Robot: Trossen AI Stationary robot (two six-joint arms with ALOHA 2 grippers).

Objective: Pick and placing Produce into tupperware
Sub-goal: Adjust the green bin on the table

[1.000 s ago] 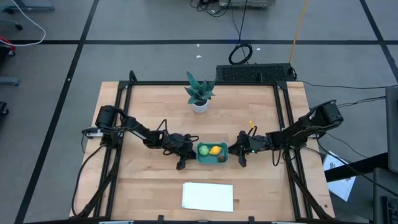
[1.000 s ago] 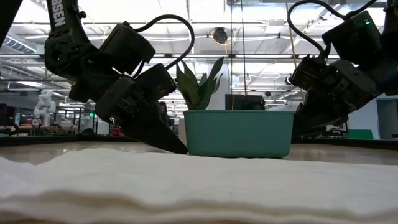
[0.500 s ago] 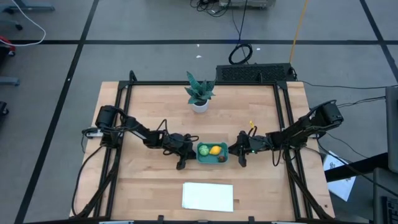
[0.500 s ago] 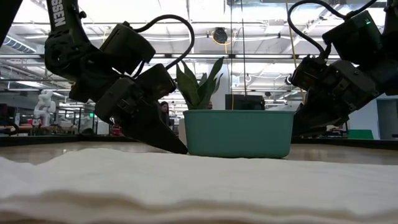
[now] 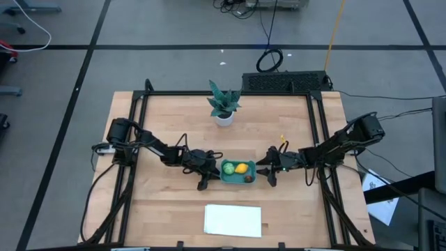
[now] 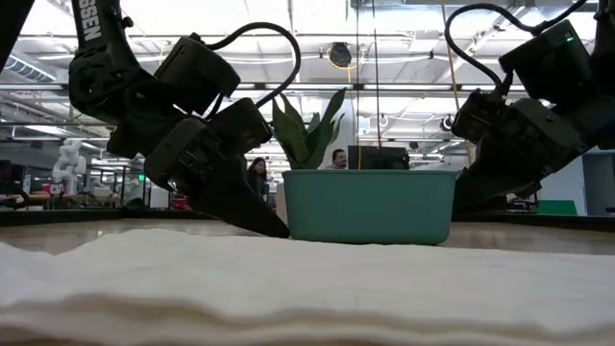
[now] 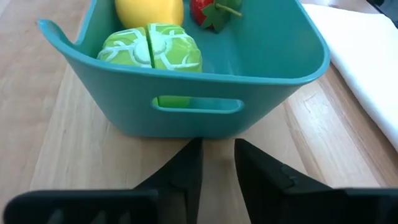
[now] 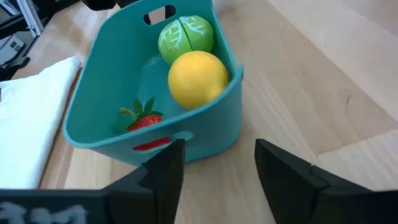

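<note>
The teal tupperware stands on the table's middle. In it lie the produce: a light-green round piece, a yellow lemon and a small red strawberry. My left gripper is at its left end, slanting down, fingers a little open, tips at the foot of the wall below the handle slot. My right gripper stands open at the right end, fingers wide apart, just short of the wall. My left gripper has its fingertips on the table at the foot of the tupperware's left end wall, coming slanting down from the table's left. I cannot tell whether they touch the wall. Nothing lies between the fingers.
A white folded cloth lies near the table's front edge, close to the tupperware. A spiky potted plant stands at the far middle. Bare wood lies on both sides behind the arms.
My right gripper has opened at the tupperware's right end without shifting its place. The tupperware and the pieces in it have stayed where they were.
</note>
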